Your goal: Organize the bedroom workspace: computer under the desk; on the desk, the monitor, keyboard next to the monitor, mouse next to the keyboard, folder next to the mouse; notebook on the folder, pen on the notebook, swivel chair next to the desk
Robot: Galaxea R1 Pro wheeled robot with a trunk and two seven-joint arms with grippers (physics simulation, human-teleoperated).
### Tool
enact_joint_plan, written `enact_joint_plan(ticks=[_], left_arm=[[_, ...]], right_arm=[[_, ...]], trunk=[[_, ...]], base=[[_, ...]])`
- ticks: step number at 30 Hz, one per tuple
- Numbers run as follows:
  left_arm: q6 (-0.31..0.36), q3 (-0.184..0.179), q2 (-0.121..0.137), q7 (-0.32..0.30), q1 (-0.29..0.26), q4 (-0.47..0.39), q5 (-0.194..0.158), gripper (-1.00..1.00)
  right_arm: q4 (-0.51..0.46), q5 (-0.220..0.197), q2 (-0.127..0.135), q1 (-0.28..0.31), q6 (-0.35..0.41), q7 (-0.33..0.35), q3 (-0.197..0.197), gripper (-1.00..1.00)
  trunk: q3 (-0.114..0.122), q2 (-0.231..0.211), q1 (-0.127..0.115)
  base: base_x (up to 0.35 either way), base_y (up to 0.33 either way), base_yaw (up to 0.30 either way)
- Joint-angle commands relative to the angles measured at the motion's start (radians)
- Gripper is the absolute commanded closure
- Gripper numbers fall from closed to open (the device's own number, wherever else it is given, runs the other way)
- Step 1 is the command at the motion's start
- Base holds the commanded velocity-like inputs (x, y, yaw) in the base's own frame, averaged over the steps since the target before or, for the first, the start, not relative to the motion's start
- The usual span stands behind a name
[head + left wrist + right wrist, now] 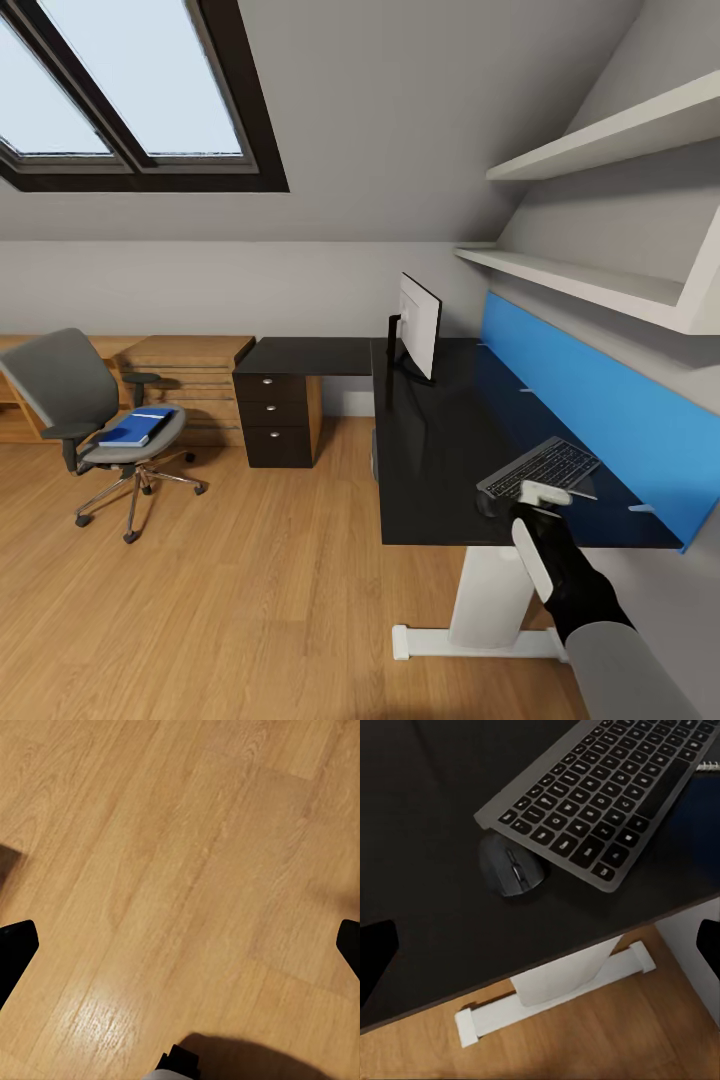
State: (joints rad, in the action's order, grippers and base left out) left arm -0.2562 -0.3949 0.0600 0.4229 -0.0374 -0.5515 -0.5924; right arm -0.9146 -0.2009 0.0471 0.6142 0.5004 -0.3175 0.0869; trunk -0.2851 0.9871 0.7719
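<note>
The right claw [540, 945] hangs over the near edge of the table [440, 450], its fingers apart and holding nothing. Below it the mouse [512, 865] lies touching the keyboard [600, 791]. The monitor [418, 325] stands farther back on the table. The folder [138, 426] rests on the swivel chair [85, 420], well apart from the table. The left claw [180, 945] is open above the wood floor [180, 855].
</note>
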Motion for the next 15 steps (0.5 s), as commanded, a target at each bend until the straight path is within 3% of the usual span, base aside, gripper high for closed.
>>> enact_joint_plan(ticks=[1, 8, 15], left_arm=[[-0.005, -0.008, 0.001, 0.007, -0.001, -0.001, -0.009, -1.0], [-0.006, -0.008, 0.001, 0.007, -0.001, -0.001, -0.009, -1.0], [-0.021, -0.008, 0.0, 0.007, -0.001, -0.001, -0.007, -1.0]], right_arm=[[-0.001, -0.01, 0.0, 0.001, 0.003, -0.001, -0.002, -1.0], [0.008, -0.007, -0.018, 0.001, 0.002, 0.02, -0.002, -1.0], [0.066, -0.005, -0.024, 0.001, -0.035, 0.046, -0.04, -1.0]], trunk=[[-0.001, 0.001, 0.0], [-0.001, 0.001, 0.0], [-0.001, 0.001, 0.0]], base=[[0.0, 0.0, 0.0], [0.0, 0.0, 0.0], [0.05, 0.0, 0.0]])
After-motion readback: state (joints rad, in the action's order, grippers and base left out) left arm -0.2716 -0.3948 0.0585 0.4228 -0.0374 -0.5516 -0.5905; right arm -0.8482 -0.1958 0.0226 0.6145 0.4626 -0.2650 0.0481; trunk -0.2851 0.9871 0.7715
